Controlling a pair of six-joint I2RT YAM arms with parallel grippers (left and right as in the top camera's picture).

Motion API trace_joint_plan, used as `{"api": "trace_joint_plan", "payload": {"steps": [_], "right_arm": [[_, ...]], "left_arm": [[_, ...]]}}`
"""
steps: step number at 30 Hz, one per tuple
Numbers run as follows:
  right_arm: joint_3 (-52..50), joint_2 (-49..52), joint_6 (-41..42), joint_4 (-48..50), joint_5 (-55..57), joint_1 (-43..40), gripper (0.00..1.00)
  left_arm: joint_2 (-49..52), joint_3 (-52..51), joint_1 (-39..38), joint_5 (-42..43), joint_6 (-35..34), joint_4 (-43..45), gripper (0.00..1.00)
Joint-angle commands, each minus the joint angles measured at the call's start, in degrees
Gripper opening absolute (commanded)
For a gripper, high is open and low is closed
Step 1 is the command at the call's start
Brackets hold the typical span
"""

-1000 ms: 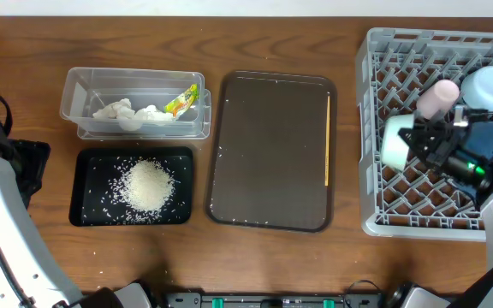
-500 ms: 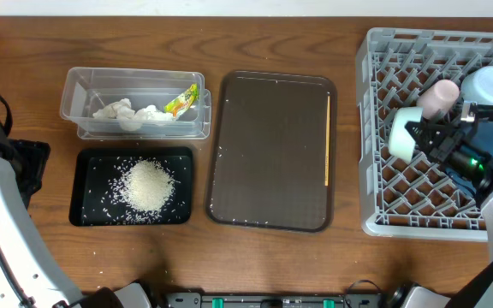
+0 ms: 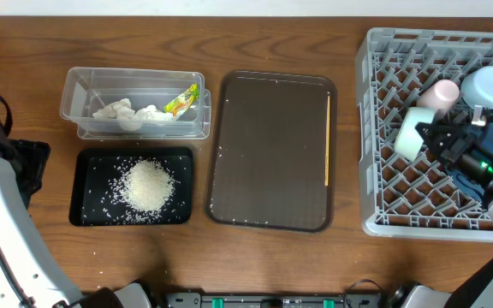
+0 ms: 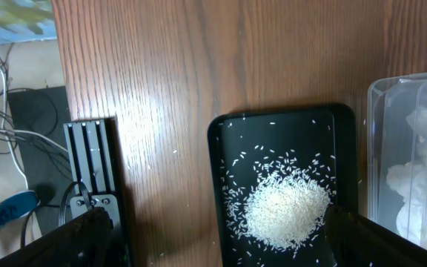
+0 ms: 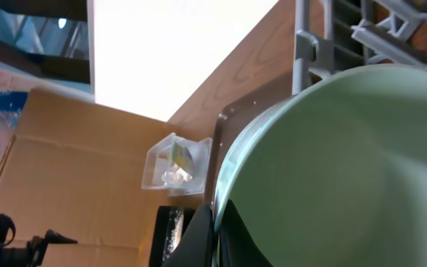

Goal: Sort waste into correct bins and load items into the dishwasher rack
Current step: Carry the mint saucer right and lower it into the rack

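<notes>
Tabletop (image 3: 24, 51): we see warm brown wood grain, smooth and faintly glossy.
Right gripper (image 3: 432, 137): clamped on the rim of the mint green dish (image 3: 407, 137), which it holds on edge over the dishwasher rack (image 3: 371, 60), just beside the pink cup (image 3: 439, 96).
Left gripper (image 4: 217, 222): fingers spread with nothing between them, above the table by the black tray (image 4: 232, 141).
Risk: we judge the slick rim could slide out of so thin a pinch. Let go tilted, the dish may topple against the cup or wedge across the lattice.
Materials: the rack is rigid grey plastic lattice, and the dish is pale, round and glossy. The rice (image 3: 148, 186) is a loose matte heap. The clear tub (image 3: 71, 85) holds soft crumpled tissue wads (image 3: 122, 111) and a shiny wrapper (image 3: 181, 101).
Remaining: we see the thin wooden stick (image 3: 327, 141) lying straight on the brown serving tray (image 3: 272, 154), not yet racked.
</notes>
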Motion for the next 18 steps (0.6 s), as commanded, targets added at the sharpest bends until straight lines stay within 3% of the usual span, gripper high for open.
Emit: {"api": "trace_joint_plan", "payload": {"steps": [1,9,18], "right_arm": [[-0.59,0.57,2.16,1.20,-1.66,-0.55,0.01],[-0.59,0.59,14.62,15.43,-4.35,0.22,0.01],[-0.59,1.62,15.08,16.85,0.17,6.32,0.01]], "left_arm": [[0.11,0.13,0.20,-0.46,-0.94,-0.15,0.94],[0.11,0.13,0.20,-0.46,-0.94,-0.15,0.94],[0.11,0.13,0.20,-0.46,-0.94,-0.15,0.94]]}}
